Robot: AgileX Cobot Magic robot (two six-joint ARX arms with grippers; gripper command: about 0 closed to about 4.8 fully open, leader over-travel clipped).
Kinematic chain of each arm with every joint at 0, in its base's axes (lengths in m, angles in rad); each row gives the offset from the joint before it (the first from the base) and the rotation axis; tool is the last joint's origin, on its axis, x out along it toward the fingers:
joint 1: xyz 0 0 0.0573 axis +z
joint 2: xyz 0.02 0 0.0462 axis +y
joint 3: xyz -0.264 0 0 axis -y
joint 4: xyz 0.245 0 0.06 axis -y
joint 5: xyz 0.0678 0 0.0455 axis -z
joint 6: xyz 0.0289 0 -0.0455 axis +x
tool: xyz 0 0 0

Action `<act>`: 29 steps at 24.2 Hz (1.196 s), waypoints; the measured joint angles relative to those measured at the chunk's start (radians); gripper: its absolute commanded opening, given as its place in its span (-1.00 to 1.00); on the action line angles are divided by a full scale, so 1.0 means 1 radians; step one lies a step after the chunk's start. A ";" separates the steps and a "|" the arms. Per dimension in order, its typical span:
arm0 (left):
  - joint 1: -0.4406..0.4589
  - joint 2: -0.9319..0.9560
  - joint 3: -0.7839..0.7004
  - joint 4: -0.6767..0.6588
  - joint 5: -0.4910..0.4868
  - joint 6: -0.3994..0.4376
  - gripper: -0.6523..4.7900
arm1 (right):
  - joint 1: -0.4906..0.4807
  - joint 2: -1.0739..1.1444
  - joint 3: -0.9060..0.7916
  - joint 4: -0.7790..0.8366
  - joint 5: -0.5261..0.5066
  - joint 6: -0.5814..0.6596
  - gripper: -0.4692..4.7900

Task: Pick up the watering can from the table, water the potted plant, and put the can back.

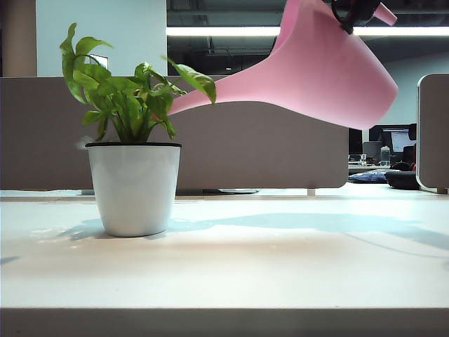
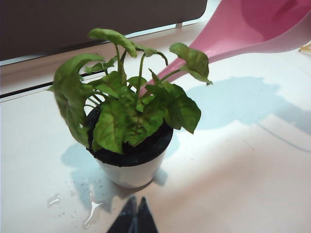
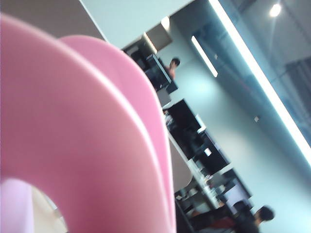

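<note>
The pink watering can (image 1: 330,77) hangs tilted in the air at the upper right, its long spout sloping down into the leaves of the potted plant (image 1: 133,186). My right gripper (image 1: 351,15) is shut on the can's top by the handle. The left part of the right wrist view is filled by the pink can (image 3: 87,136), and no fingers show there. In the left wrist view the potted plant (image 2: 131,116) stands on the table (image 2: 233,184), with the watering can (image 2: 262,24) reaching in from beyond it. My left gripper (image 2: 136,206) hovers shut well back from the pot, holding nothing.
A grey partition (image 1: 266,147) runs behind the off-white table (image 1: 280,260), and another panel (image 1: 433,130) stands at the far right. Water drops (image 2: 92,213) lie on the tabletop beside the pot.
</note>
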 measured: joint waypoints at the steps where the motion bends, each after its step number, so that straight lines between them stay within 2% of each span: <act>1: 0.000 0.000 0.000 -0.002 0.000 0.000 -0.78 | -0.013 0.000 0.000 -0.023 0.003 0.050 -0.50; 11: 0.000 0.000 0.000 -0.002 0.000 0.000 -0.78 | -0.135 0.000 0.000 -0.089 -0.043 0.458 -0.50; 20: 0.000 -0.001 0.000 -0.002 0.000 0.000 -0.78 | -0.143 0.052 -0.051 -0.069 -0.070 0.718 -0.50; 22: 0.000 0.000 0.000 -0.002 0.000 0.000 -0.78 | -0.175 0.088 -0.084 -0.021 -0.072 0.858 -0.50; 25: 0.000 -0.001 0.000 -0.002 0.000 0.000 -0.78 | -0.224 0.129 -0.116 0.072 -0.068 0.999 -0.50; 29: 0.000 0.000 0.000 -0.016 0.000 0.000 -0.78 | -0.257 0.201 -0.179 0.233 -0.058 1.091 -0.50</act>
